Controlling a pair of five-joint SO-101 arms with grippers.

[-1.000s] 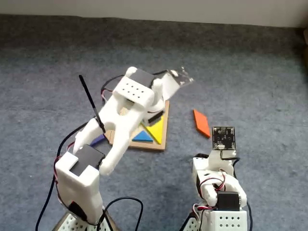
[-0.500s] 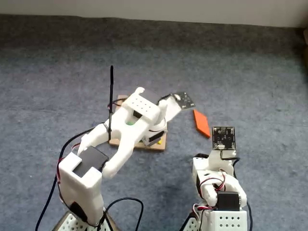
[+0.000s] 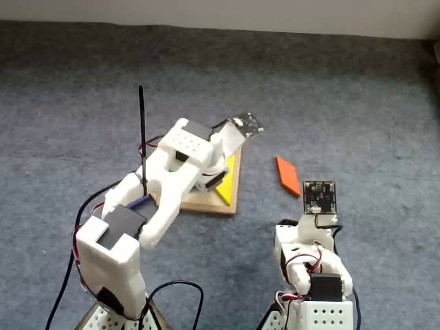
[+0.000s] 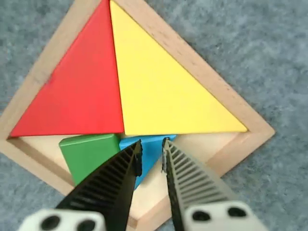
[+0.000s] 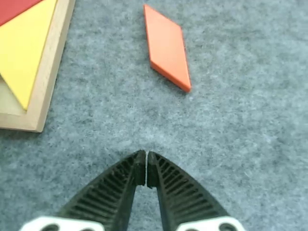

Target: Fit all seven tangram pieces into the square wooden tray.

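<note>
A grey, short-piled carpet covers the tabletop, its nap mottled lighter and darker. Along the tabletop's far edge runs a pale, plain strip of wall, meeting the carpet in a straight line.

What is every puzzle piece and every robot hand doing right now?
tray: partly filled, bare wood showing
red triangle: flat in the tray
yellow triangle: in the tray, against the red one
green square: in the tray
blue piece: in the tray
orange piece: on the carpet, outside the tray
left hand: slightly open, over the blue piece
right hand: shut, empty
</note>
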